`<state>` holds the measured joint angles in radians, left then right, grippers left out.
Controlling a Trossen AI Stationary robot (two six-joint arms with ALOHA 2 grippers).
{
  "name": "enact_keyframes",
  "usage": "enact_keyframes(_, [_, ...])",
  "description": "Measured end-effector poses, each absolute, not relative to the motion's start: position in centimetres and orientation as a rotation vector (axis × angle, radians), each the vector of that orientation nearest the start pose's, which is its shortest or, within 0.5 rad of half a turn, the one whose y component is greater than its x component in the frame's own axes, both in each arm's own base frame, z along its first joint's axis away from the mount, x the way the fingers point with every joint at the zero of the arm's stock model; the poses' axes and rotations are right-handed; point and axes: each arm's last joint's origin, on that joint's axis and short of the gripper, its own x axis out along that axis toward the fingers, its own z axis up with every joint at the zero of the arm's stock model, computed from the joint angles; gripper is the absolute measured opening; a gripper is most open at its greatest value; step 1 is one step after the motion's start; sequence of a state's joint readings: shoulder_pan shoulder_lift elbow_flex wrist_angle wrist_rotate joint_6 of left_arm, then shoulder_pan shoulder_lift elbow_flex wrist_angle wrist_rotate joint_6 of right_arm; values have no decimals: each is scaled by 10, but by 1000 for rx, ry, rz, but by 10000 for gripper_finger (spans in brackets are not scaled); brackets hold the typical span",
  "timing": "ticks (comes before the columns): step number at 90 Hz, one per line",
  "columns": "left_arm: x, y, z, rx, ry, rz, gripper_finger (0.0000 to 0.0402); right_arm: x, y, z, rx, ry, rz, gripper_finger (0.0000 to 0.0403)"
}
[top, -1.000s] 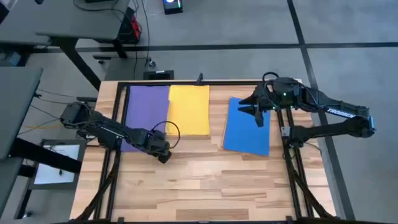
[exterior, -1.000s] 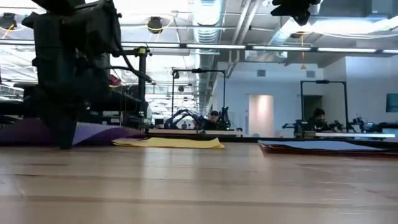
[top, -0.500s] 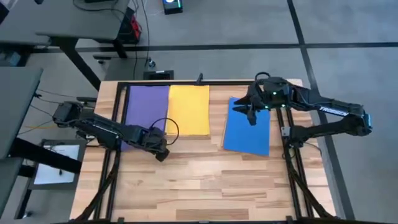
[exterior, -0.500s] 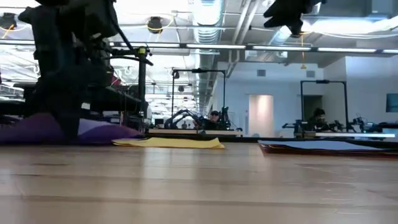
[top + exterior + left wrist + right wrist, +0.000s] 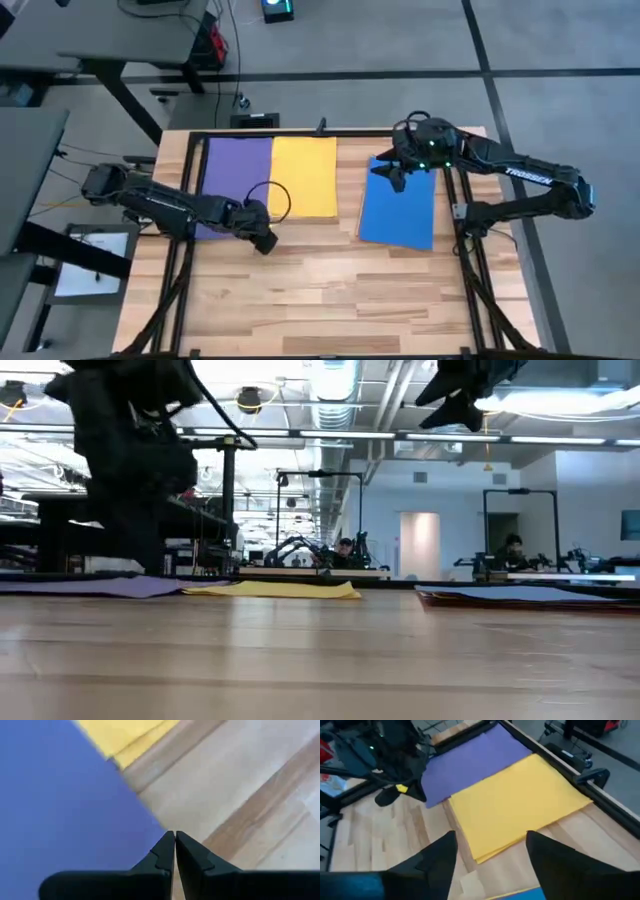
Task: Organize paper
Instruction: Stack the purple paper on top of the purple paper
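Dark jointed arms, white lettering

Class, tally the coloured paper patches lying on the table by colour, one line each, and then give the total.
Purple paper: 1
Yellow paper: 1
Blue paper: 1
Total: 3

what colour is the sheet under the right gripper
Blue: the sheet below the right gripper shows best in the high view.
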<state>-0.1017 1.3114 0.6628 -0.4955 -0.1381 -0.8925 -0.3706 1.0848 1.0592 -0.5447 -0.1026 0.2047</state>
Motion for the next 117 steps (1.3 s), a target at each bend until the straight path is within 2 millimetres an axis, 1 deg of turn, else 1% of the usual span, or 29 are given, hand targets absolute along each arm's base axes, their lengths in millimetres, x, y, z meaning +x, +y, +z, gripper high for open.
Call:
enact_keyframes(8, [226,-12,166,-642,1071,482,0,216,-80,333,311,556,-310,236])
enact_keyframes(17, [227,-8,154,-625,1170,469,0,221,-82,330,301,570,-301,233])
enact_keyframes(22, [231,-10,150,-639,1197,379,0,222,-82,329,298,574,-301,231])
enact_keyframes(30, [240,-17,149,-670,1188,183,0,222,-82,329,291,569,-299,229])
enact_keyframes(34, [241,-20,149,-679,1191,138,0,221,-83,330,286,566,-301,228])
enact_keyframes(39, [239,-22,148,-674,1220,129,0,220,-85,330,289,566,-309,228])
enact_keyframes(44, [233,-23,145,-643,1280,160,0,220,-86,330,294,564,-316,228])
enact_keyframes(52, [219,-20,141,-568,1399,262,0,219,-89,330,291,566,-326,228])
enact_keyframes(58, [215,-16,141,-531,1425,318,0,218,-91,329,290,567,-336,228])
enact_keyframes(68, [210,-11,136,-521,1446,322,0,217,-94,330,287,553,-346,228])
enact_keyframes(93, [202,-5,130,-539,1413,547,0,220,-99,338,263,468,-356,228])
enact_keyframes(106, [201,-2,141,-434,1326,627,0,225,-101,340,227,426,-349,228])
enact_keyframes(111, [198,0,145,-393,1297,669,0,228,-103,336,231,444,-349,228])
enact_keyframes(117, [192,4,148,-367,1302,711,0,235,-106,329,236,474,-349,228])
